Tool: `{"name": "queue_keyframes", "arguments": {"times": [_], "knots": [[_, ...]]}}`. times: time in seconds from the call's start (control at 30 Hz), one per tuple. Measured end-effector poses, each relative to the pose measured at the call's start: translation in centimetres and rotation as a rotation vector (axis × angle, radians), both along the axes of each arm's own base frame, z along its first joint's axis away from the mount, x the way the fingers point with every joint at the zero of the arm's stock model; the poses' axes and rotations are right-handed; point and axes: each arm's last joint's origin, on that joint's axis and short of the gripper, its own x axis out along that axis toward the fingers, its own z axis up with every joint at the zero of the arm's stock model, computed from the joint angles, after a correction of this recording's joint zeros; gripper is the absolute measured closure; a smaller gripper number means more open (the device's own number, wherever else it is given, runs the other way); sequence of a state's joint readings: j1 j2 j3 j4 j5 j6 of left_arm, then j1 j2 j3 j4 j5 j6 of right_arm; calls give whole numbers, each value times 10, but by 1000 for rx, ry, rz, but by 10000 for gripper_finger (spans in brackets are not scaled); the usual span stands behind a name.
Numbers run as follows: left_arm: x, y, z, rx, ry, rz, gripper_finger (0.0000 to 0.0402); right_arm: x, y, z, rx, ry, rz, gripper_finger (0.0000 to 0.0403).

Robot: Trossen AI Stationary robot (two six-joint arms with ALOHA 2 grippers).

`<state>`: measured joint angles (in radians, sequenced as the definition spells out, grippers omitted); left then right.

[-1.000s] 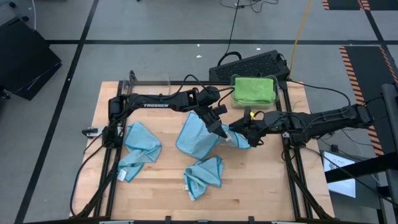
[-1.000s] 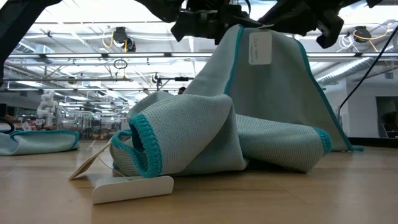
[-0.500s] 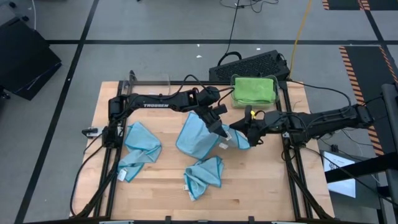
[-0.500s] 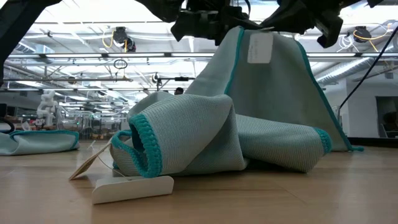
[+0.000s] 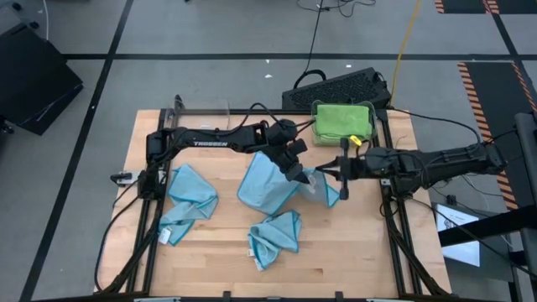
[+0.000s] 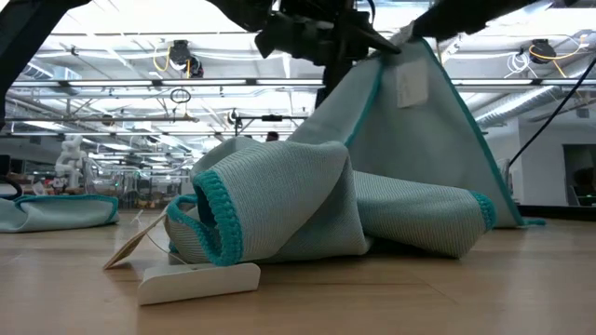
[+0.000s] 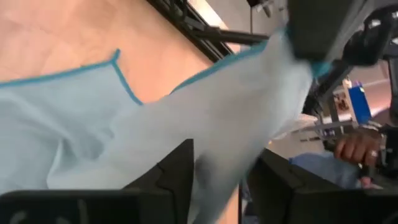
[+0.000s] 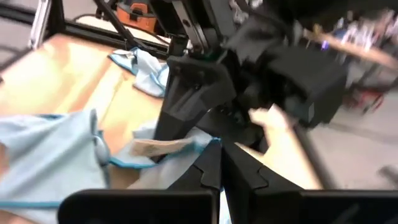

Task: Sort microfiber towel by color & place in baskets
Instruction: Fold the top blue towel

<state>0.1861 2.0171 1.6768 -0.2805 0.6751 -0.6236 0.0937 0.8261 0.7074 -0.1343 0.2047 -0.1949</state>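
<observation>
The left gripper (image 5: 295,170) hangs over the middle of the table (image 5: 216,273) with its fingers (image 7: 176,169) standing apart and the lifted towel (image 5: 267,186) passing loosely between them. The right gripper (image 5: 343,179) is just beside it, pinched shut on that towel's raised corner.

The left wrist view alone shows the cloth slack in the gap between the fingers; the high view hides this. It also catches a person's hand (image 7: 354,148) beyond the table. The low view alone shows how the light blue towel hangs: a tent-like sheet peaking under the grippers and sloping down to the wood, with a white tag (image 6: 407,88) near the peak. The high view shows the rest: a second blue towel (image 5: 190,199) well to the left, a third (image 5: 275,235) near the front edge, a green towel (image 5: 343,121) in a clear basket (image 5: 316,107) at the back right, and another clear basket (image 5: 204,107) at the back left.

The lifted towel's long axis runs from its heap on the wood up and rightward to the pinched corner.

A second ago the left fingers were closed on the cloth; now they have parted. The right gripper, then partly open, has closed and shifted slightly right, pulling the peak with it.
</observation>
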Motion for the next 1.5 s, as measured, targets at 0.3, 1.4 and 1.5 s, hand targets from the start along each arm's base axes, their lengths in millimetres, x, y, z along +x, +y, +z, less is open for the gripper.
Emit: {"name": "queue_keyframes", "arguments": {"times": [0.3, 1.4, 1.5], "knots": [[2, -4, 10, 78, -72, 63, 212, -3, -1, 1, 325, -35, -90, 402], [9, -162, -39, 535, 69, 184, 243, -17, -35, -2, 656, -60, -367, 403], [22, -155, -60, 554, 50, 188, 260, -17, -35, -2, 666, -56, -358, 403]]}}
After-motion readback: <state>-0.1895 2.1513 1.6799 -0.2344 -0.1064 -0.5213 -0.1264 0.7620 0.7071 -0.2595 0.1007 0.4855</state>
